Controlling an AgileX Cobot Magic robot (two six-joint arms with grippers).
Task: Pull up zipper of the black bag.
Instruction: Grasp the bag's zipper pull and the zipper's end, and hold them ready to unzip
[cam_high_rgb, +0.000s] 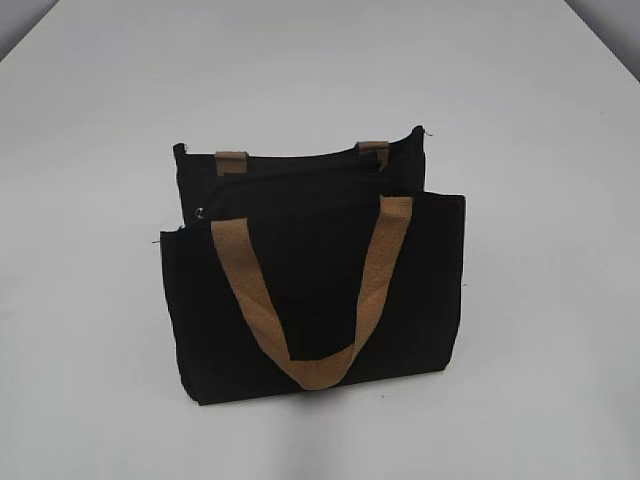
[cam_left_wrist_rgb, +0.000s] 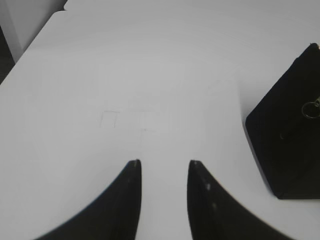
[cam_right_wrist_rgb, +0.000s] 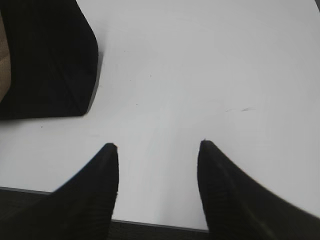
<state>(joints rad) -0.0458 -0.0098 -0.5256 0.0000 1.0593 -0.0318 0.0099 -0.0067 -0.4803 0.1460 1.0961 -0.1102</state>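
The black bag (cam_high_rgb: 320, 280) stands upright in the middle of the white table, with a tan strap handle (cam_high_rgb: 315, 300) hanging down its front. The small silver zipper pull (cam_high_rgb: 201, 213) sits at the bag's top left end; it also shows in the left wrist view (cam_left_wrist_rgb: 311, 108) on the bag's corner (cam_left_wrist_rgb: 287, 145). My left gripper (cam_left_wrist_rgb: 163, 162) is open and empty over bare table, left of the bag. My right gripper (cam_right_wrist_rgb: 158, 145) is open and empty near the table's front edge, right of the bag's corner (cam_right_wrist_rgb: 50, 60). Neither gripper shows in the exterior view.
The white table (cam_high_rgb: 540, 150) spreads all round the bag. Its near edge (cam_right_wrist_rgb: 160, 222) lies just under my right gripper. The table's left edge and a dark floor show at the left wrist view's upper left (cam_left_wrist_rgb: 10, 55).
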